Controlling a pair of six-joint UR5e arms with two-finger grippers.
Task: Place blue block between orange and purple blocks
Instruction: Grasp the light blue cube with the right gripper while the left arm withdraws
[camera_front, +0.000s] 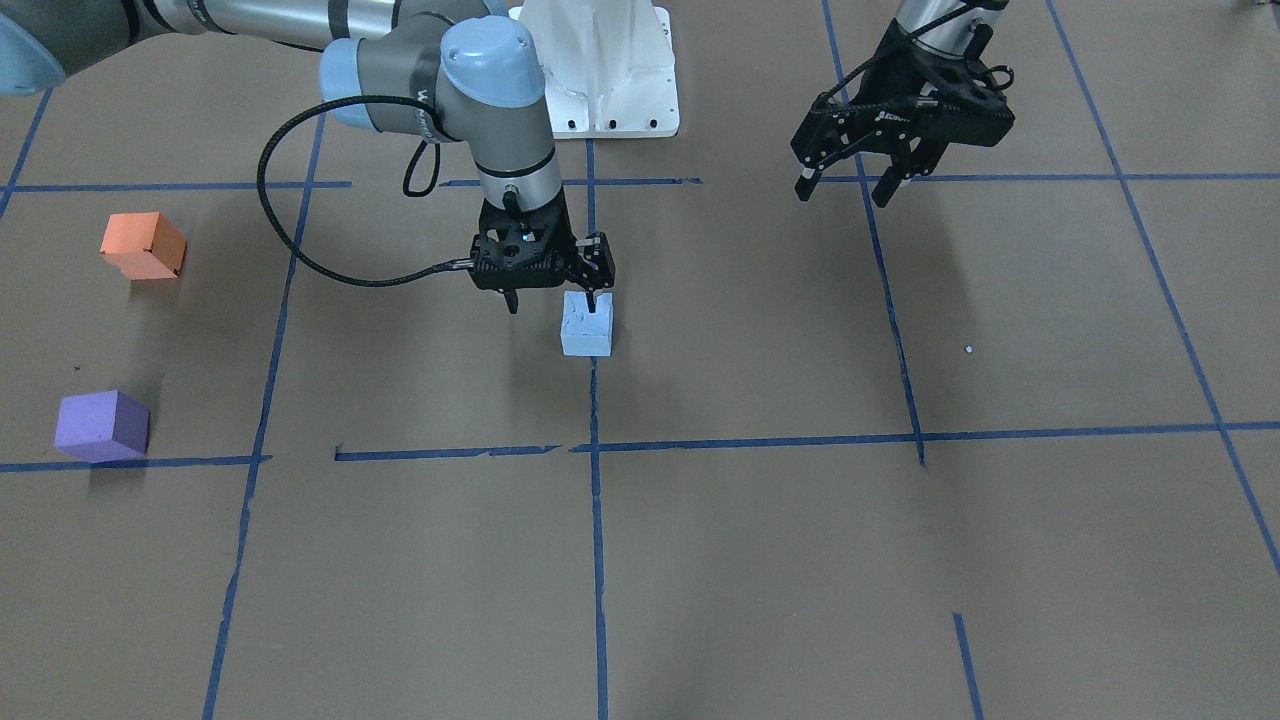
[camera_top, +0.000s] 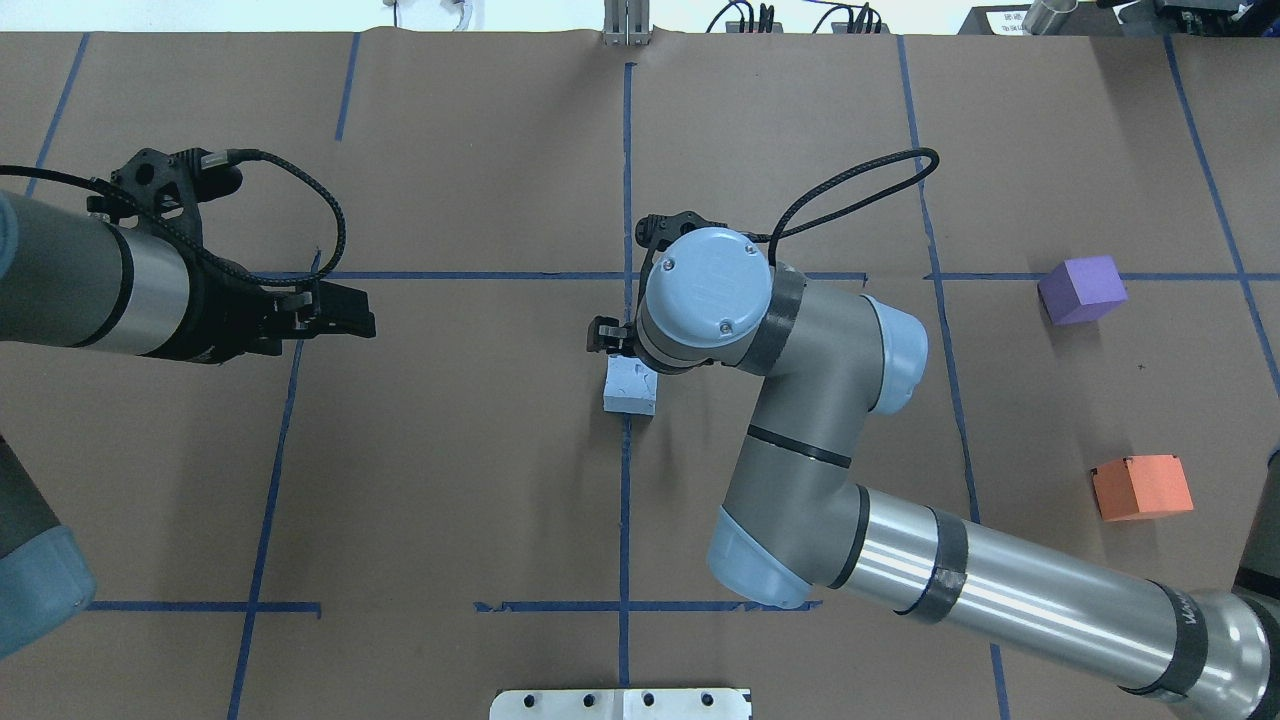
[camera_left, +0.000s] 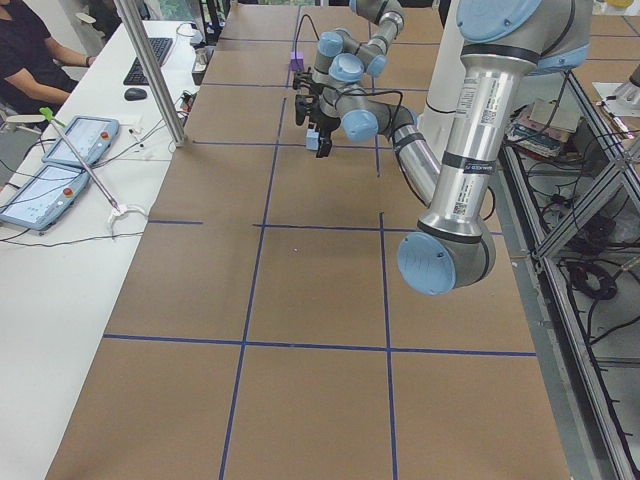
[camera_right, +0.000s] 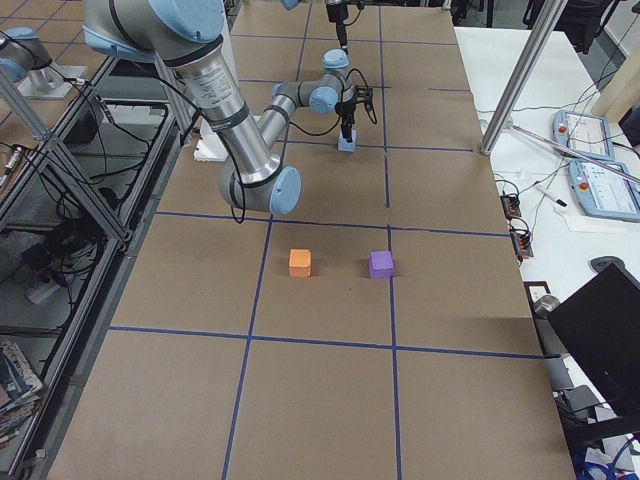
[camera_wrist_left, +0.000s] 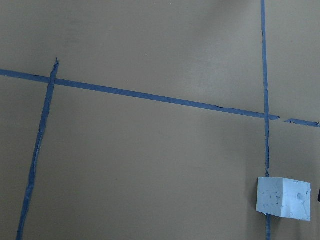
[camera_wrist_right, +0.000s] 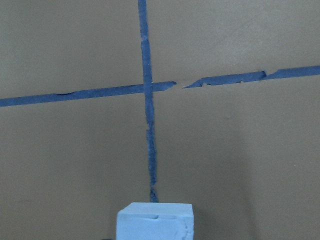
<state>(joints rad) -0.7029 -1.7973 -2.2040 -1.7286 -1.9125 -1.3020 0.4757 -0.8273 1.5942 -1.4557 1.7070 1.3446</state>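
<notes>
Table (camera_front: 760, 560) is papered brown. Right arm (camera_top: 800, 470) is reached to mid-table. Right gripper (camera_front: 552, 298) is hung just over the blue block (camera_front: 587, 327), fingers spread, nothing held. In the front view one fingertip is seen over the block's top and the other off to its side, so the block is not clearly straddled. Left gripper (camera_front: 845, 188) is held aloft well apart, fingers spread, empty. Orange block (camera_front: 143, 245) and purple block (camera_front: 101, 425) are set near each other at the robot's right, with a gap between them. Blue block is sat on a tape line (camera_front: 597, 520) mid-table, well apart from both.

Risks judged:
- With this offset, the top could be struck on descent and the block pushed, tipped or dented.
- A corner-only pinch could be lost in transit.
- Orange or purple could be knocked if the gap is entered off-centre.
</notes>
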